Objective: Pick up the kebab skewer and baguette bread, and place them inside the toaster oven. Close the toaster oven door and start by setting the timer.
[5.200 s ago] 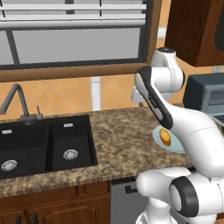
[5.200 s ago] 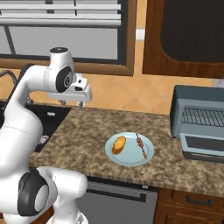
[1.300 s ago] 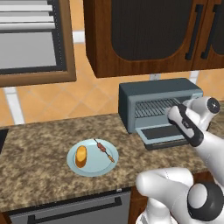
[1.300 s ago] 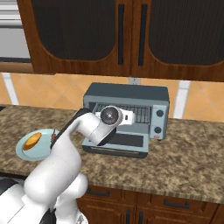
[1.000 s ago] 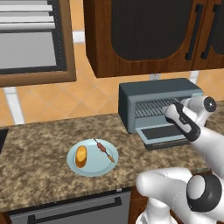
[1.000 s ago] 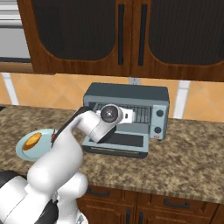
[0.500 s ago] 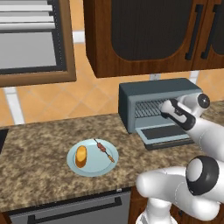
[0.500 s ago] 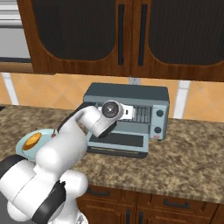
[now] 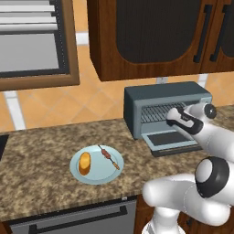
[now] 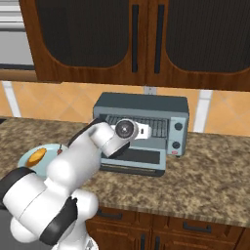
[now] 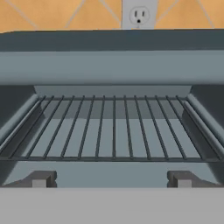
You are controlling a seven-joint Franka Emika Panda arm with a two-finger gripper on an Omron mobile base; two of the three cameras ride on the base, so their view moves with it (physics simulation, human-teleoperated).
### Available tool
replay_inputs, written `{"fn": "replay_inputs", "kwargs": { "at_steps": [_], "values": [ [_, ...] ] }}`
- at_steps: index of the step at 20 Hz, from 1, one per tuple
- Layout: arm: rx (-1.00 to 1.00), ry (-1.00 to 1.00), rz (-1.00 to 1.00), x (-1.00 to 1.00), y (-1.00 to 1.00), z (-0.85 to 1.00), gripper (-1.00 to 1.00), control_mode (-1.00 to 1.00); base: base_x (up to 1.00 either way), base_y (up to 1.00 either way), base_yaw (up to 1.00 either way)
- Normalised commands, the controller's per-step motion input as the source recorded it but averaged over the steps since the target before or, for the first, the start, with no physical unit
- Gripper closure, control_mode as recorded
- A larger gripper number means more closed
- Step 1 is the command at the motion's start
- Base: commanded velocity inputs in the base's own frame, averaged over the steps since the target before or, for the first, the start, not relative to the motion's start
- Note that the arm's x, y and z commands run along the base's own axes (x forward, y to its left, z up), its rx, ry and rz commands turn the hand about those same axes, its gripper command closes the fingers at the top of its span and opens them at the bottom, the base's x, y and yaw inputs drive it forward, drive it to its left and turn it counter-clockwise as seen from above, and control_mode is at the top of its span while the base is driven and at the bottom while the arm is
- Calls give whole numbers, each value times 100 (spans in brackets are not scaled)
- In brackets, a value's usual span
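Toaster oven stands open on the bench, its door dropped flat; fingers spread wide before the wire rack. Baguette bread and kebab skewer share a plate at eight o'clock.

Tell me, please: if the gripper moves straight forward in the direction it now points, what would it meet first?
Probably the wire rack inside the open toaster oven: the gripper points straight into the cavity. The back wall lies behind it, though depth is hard to judge.
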Motion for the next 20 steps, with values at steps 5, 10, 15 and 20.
{"fn": "replay_inputs", "kwargs": {
  "at_steps": [5, 10, 15, 20],
  "values": [
    [0, -4, 0, 25, 0, 0, -100, -100, 0, 0, 0],
    [0, -2, 0, 38, 0, 0, -100, -100, 0, 0, 0],
    [0, 0, 0, 19, 0, -9, -100, -100, 0, 0, 0],
    [0, 0, 0, 14, 0, -5, -100, -100, 0, 0, 0]
  ]
}}
